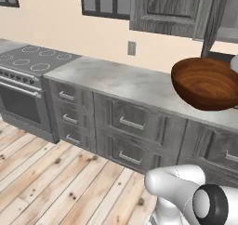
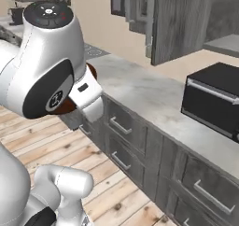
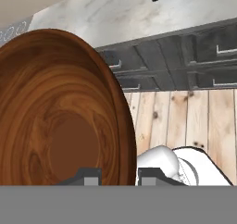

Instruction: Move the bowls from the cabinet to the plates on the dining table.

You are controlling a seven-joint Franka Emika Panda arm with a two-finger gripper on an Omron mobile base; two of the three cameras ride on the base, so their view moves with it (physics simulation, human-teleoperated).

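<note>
Pinching the rim of the brown wooden bowl, the jaws stand narrow, one dark tip on each side of the bowl's wall at the bottom of the hand view. The gripper holds it by the edge. The bowl is round, so it has no long side. In the left base view its open mouth faces up and tips a little toward the camera, and it hangs in the air above the grey bench. Its right edge is cut off by the picture there.

In the right base view the white arm hides nearly all of the bowl; only a thin brown sliver peeks out. The cabinet hangs above the bench with a door standing open. A black toaster oven sits on the bench, partly cut off.
</note>
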